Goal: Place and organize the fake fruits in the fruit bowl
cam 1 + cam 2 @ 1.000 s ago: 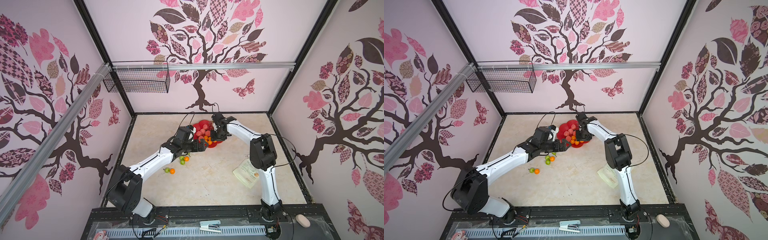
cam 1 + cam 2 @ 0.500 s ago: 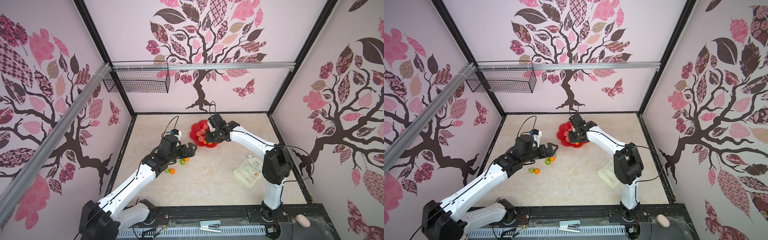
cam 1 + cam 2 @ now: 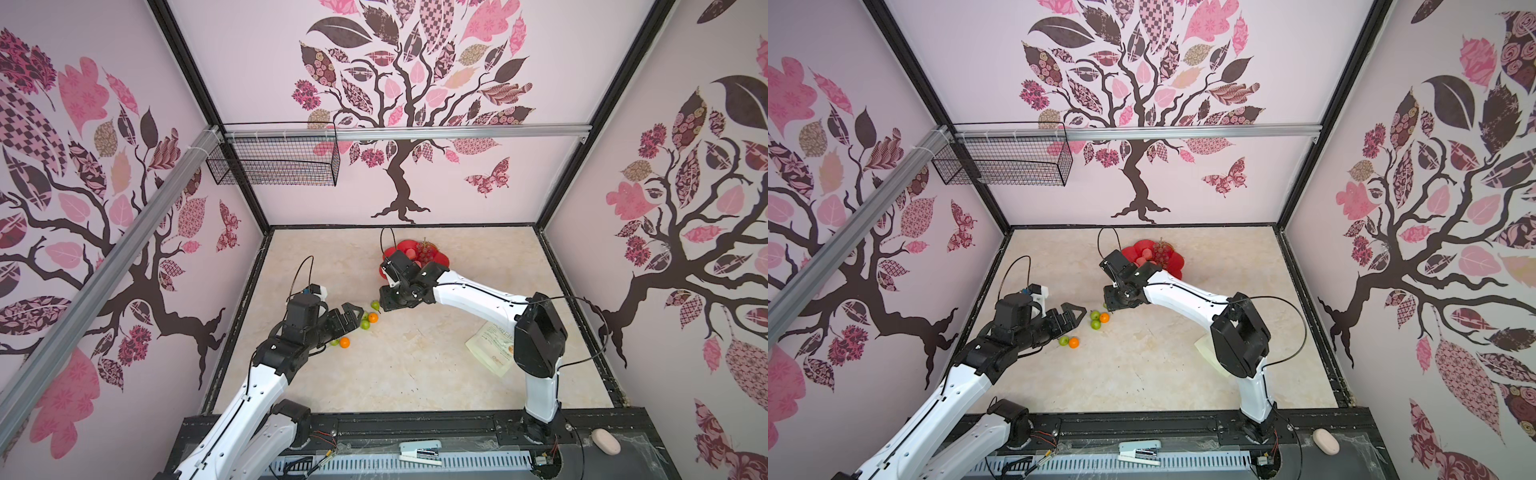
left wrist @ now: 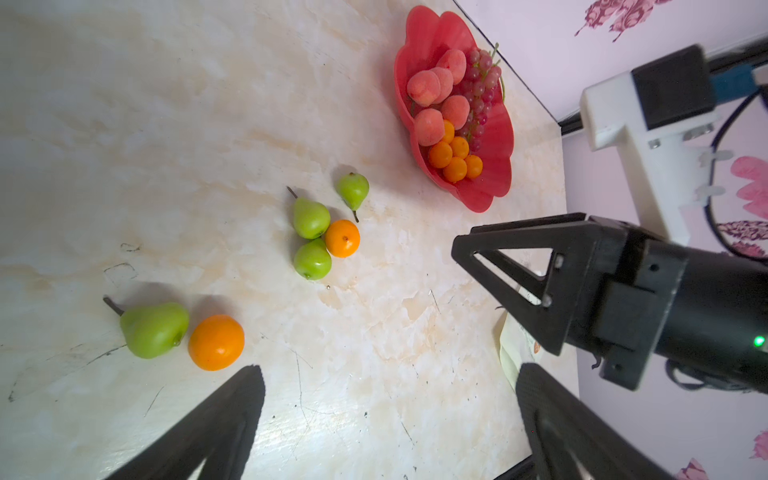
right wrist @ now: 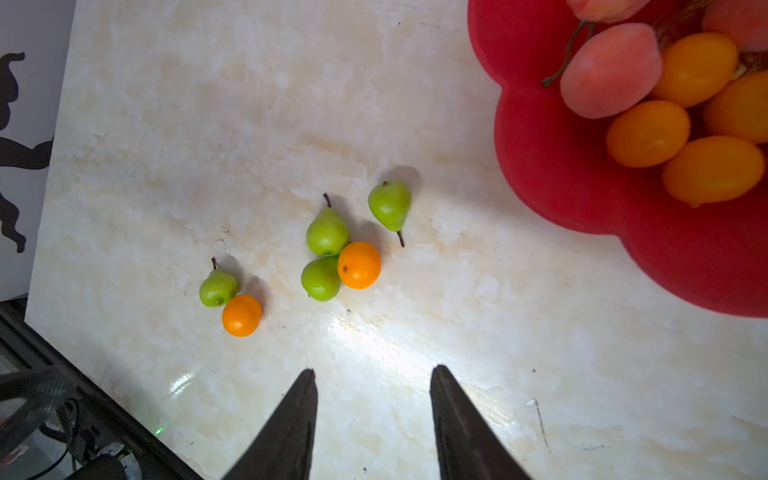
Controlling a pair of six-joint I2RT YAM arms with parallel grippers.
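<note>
Both arms have pulled back from the fruit bowl (image 4: 494,174) by the back wall (image 3: 457,208), which holds peaches (image 4: 428,126), grapes (image 4: 478,89) and oranges (image 4: 455,169), while the left gripper (image 4: 388,374) and right gripper (image 5: 372,370) gape empty near four pears (image 5: 327,232) and two stray oranges (image 5: 359,265) left on the table (image 5: 208,104).

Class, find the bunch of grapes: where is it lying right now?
In both top views the grape bunch lies inside the red fruit bowl near the back wall, on the bowl's wall side, right beside the peaches.
</note>
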